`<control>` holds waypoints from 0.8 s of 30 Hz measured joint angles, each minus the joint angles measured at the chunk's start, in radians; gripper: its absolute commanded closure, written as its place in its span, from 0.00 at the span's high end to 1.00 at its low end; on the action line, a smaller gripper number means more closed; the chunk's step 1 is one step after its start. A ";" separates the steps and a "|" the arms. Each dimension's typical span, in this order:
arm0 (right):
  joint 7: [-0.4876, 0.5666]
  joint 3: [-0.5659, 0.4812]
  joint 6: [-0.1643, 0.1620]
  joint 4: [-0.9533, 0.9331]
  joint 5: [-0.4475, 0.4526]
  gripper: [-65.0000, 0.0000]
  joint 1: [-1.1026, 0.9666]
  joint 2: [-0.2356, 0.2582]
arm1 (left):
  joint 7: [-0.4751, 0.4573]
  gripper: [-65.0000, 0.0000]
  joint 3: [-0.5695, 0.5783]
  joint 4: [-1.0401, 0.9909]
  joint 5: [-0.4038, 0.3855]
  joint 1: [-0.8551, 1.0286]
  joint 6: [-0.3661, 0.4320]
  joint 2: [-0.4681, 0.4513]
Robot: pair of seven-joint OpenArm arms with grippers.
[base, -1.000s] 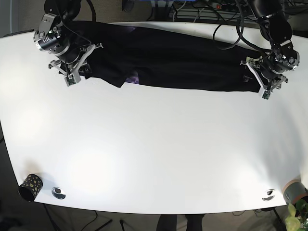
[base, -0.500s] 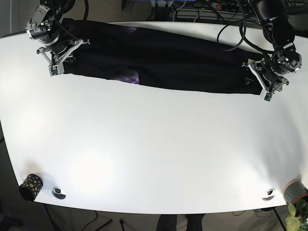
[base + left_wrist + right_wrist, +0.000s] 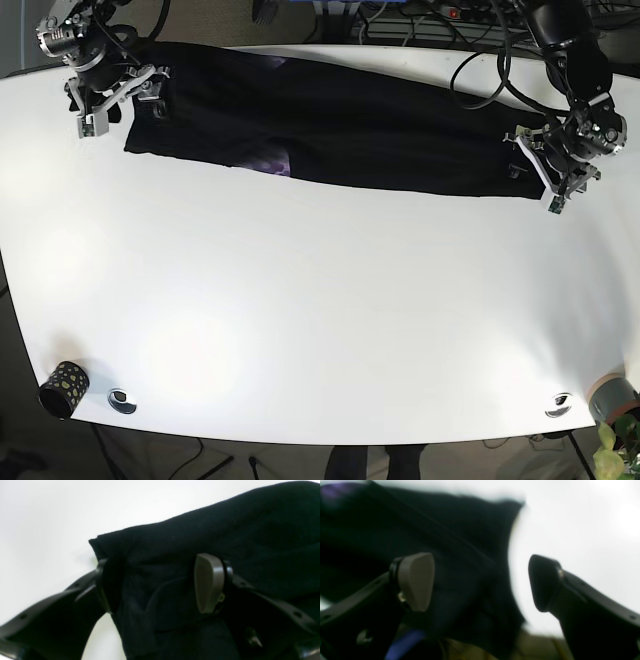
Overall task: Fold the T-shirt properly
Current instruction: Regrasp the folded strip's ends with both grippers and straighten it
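We see the shirt [image 3: 340, 125], black, stretched in a long band across the far side of the white desk [image 3: 300, 320], running from upper left to mid right in the base view. A small purple patch [image 3: 272, 160] shows near its lower edge, left of centre.

L claw [image 3: 548, 165] sits at the band's right end in the base view. In the L wrist view the claw [image 3: 160, 585] has its two fingers apart, w/ a fold of black cloth lying between them; one grey pad [image 3: 207, 586] is bare and facing the cloth, the other finger [image 3: 105, 587] is at the cloth's edge. We can't tell if the cloth is truly pinched, as there's a gap at the grey pad.

R claw [image 3: 115, 95] is at the band's left end, near the desk's far left corner. The R wrist view is blurred: claw [image 3: 480, 582] wide apart, grey pad [image 3: 416, 581] over the cloth, black finger [image 3: 545, 582] over bare desk, the shirt's corner between them and not gripped.

Near edge of desk: a dotted cup [image 3: 63, 388] at left, w/ a small round fitting [image 3: 122, 400] beside it, another fitting [image 3: 559, 404] at right. A pot w/ a plant [image 3: 618, 415] is at the near right corner.
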 measured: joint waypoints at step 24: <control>-0.001 -0.198 0.028 -0.257 -0.096 0.83 0.153 0.054 | 0.008 0.62 0.000 -0.007 0.006 -0.030 0.000 0.002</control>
